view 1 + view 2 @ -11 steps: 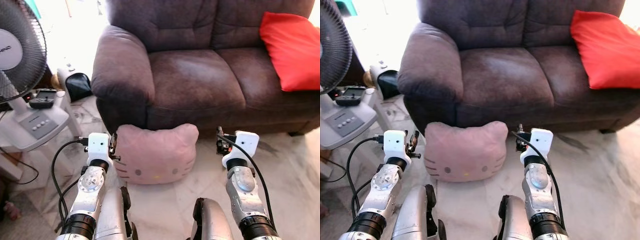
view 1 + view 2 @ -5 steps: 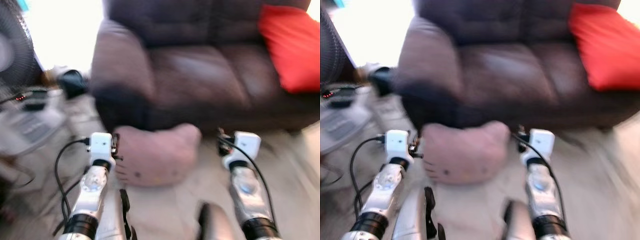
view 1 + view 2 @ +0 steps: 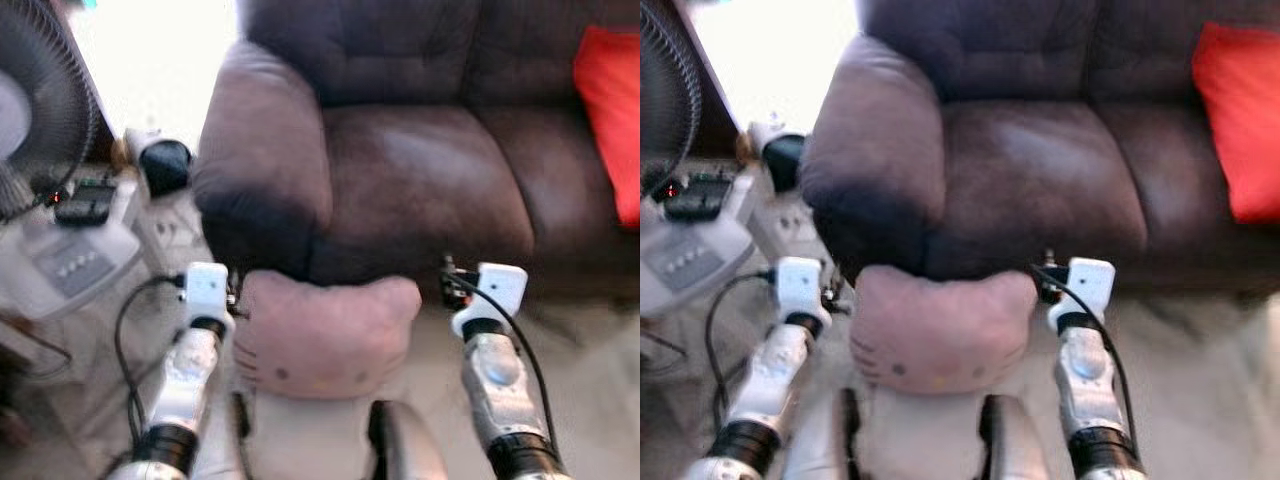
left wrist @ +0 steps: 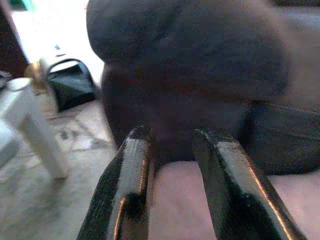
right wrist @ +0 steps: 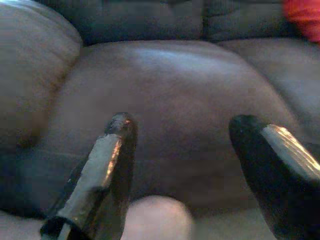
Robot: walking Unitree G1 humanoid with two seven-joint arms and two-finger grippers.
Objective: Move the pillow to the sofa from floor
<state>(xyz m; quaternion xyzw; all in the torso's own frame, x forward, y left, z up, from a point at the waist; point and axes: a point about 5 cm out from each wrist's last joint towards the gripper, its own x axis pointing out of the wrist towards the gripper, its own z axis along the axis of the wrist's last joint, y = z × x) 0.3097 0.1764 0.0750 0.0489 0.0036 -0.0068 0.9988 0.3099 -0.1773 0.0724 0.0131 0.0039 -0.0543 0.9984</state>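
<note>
Pink pillow (image 3: 325,330) sitting low between the two arms, right up against the front of the dark sofa (image 3: 420,170), just below the seat cushion. Left claw (image 4: 172,145) at the pillow's left edge with fingers a little apart and nothing pinched between them; right claw (image 5: 192,135) spread wide, released, aimed at the sofa seat over the pillow's right corner. Red cushion (image 3: 1240,120) at the far right of the sofa, fan (image 3: 40,130) off to the left.

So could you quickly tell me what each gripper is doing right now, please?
Left gripper: fingers slightly apart, at the pink pillow's left edge, gripping nothing.
Right gripper: open wide, empty, beside the pillow's right corner, facing the sofa.
</note>
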